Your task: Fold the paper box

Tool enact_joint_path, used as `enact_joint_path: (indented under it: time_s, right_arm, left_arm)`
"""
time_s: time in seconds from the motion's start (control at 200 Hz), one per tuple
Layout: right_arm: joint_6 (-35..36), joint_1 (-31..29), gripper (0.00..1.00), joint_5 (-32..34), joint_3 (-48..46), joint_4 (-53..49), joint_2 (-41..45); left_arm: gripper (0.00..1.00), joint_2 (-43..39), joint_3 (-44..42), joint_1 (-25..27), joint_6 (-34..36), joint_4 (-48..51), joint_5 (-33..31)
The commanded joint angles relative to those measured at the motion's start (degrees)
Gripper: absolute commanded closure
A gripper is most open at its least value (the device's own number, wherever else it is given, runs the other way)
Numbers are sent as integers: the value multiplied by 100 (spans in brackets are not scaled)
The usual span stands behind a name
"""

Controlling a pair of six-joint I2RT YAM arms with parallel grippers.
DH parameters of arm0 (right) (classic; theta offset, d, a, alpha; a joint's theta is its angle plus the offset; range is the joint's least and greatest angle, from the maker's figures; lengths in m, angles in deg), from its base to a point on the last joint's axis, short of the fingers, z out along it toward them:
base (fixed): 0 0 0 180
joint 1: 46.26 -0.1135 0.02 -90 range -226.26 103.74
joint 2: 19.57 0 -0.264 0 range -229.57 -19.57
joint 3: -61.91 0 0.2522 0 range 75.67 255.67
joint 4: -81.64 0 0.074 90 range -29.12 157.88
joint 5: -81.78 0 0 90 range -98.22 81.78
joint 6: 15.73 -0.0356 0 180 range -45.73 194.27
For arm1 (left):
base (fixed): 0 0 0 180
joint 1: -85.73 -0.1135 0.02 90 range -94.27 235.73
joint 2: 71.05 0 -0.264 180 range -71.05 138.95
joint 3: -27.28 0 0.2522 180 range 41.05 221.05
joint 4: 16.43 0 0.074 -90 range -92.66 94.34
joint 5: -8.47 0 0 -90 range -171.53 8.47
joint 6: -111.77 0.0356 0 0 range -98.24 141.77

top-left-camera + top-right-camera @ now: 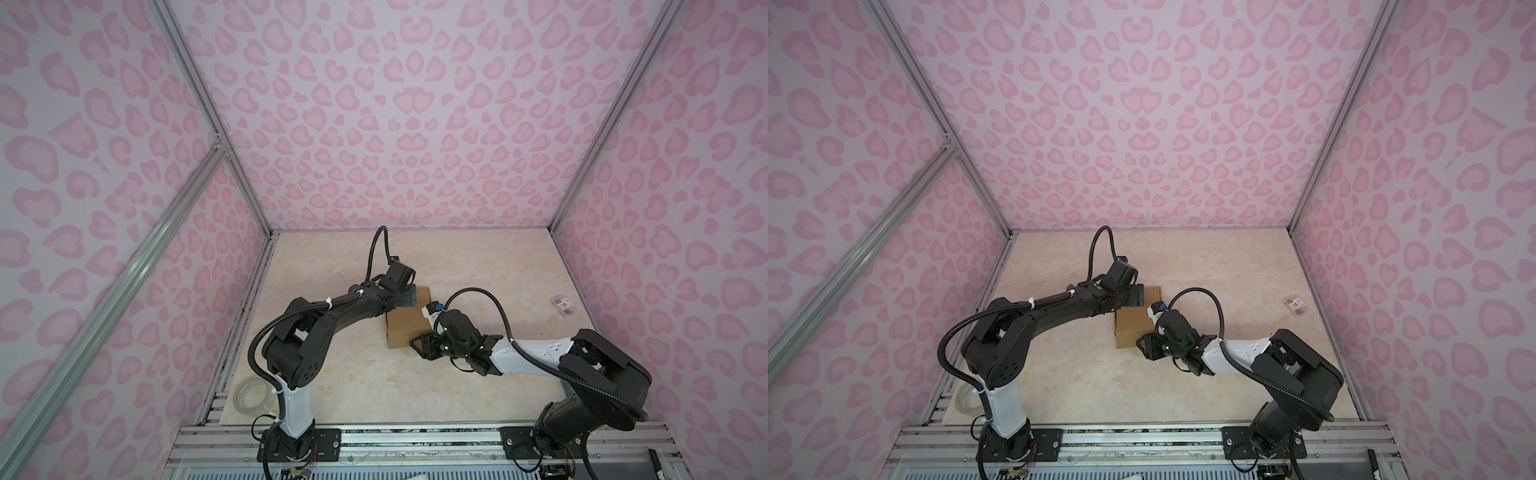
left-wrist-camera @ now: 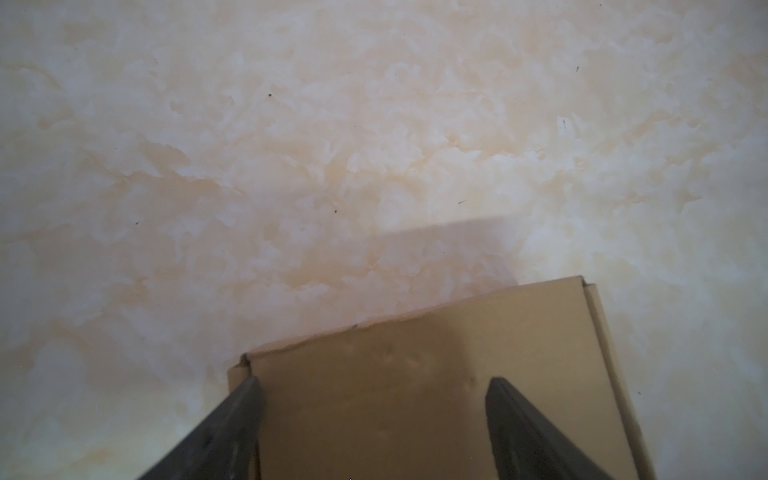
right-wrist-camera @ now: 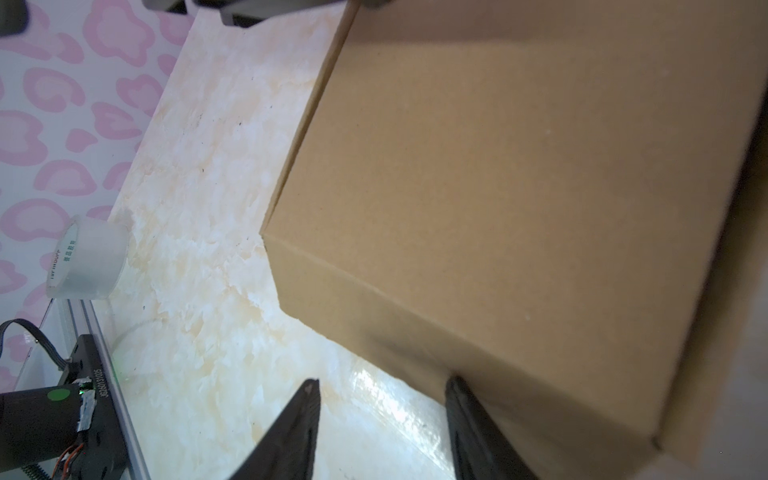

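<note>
Pink-spotted walls [image 1: 415, 124] round a marble-look table [image 1: 374, 382]. Two arms in from the near edge: left arm [image 1: 332, 316] bent over toward the middle, right arm [image 1: 536, 349] low across the table.

Box [image 1: 405, 328] near table middle in both top views [image 1: 1131, 332], lying flat, folded up, closed.

Tape roll [image 1: 251, 394] at near left table corner, also in right wrist view [image 3: 89, 259], well apart from box.

Left gripper [image 1: 409, 300] over box's far end. In left wrist view [image 2: 374, 382] jaws wide apart above box top [image 2: 415, 395], nothing between them. Contact with the cardboard: cannot tell.

Right gripper [image 1: 417, 344] at box's near edge. In right wrist view [image 3: 382, 381] jaws partly apart, one finger against box side [image 3: 498, 187], the other over bare table, nothing clamped.

Small clear packet [image 1: 563, 305] by right table edge, seen in both top views [image 1: 1296, 304], well apart from box.
</note>
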Motion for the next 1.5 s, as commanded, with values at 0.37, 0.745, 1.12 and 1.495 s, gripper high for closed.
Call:
enact_joint_path:
  time_s: [0.37, 0.745, 1.12, 1.495]
  right_arm:
    - [-11, 32, 48, 126, -38, 118, -104]
    - [-20, 32, 48, 125, -59, 135, -49]
    - [-22, 32, 48, 124, -53, 189, -88]
    - [7, 96, 48, 111, 68, 292, -301]
  left_arm:
    - [13, 140, -69, 54, -153, 835, 881]
    - [13, 113, -69, 63, -162, 847, 887]
    - [13, 78, -69, 76, -162, 853, 896]
    - [13, 87, -42, 115, -168, 880, 941]
